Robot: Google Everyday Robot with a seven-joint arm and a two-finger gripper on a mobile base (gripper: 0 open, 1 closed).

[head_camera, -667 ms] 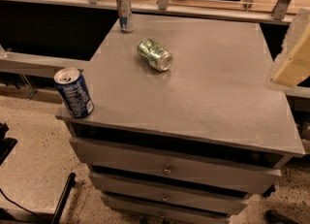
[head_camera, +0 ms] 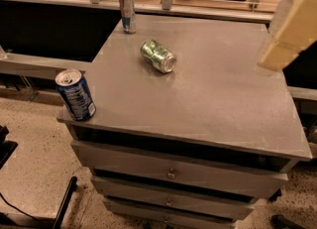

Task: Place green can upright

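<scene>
A: Biggest first, quick.

B: One bench (head_camera: 223, 104), grey flat top, fills most of the camera view. Speckled floor (head_camera: 34, 139) below it on the left.

A: Under the top?

B: Three drawer fronts (head_camera: 124, 166), stacked, all grey. The top one has a small knob (head_camera: 171, 174) mid-front, and the second has one too. The lowest is cut by the frame edge.

A: Gripper?

B: One gripper (head_camera: 290, 29), a cream blocky piece coming in tilted from the upper right corner. It hangs over the bench's far right edge. Can't tell how far open it is or whether it has hold of anything. It's well apart from every can.

A: Cans, counted?

B: Three, all on the bench top, all apart from each other. One dark blue can (head_camera: 75, 95) with white print, upright at the near left corner, silver lid facing up. It looks largest since it's nearest.

A: Task one?

B: One green can (head_camera: 158, 56), lying on its side, not upright. It's on the far left part of the bench top, left of centre. Green body with pale markings, silver end turned toward the near right. It's between the other two cans, nearer the far one.

A: Last?

B: One slim silver-and-blue can (head_camera: 128, 12), upright at the far left edge of the bench. Smallest in view of the three.
</scene>
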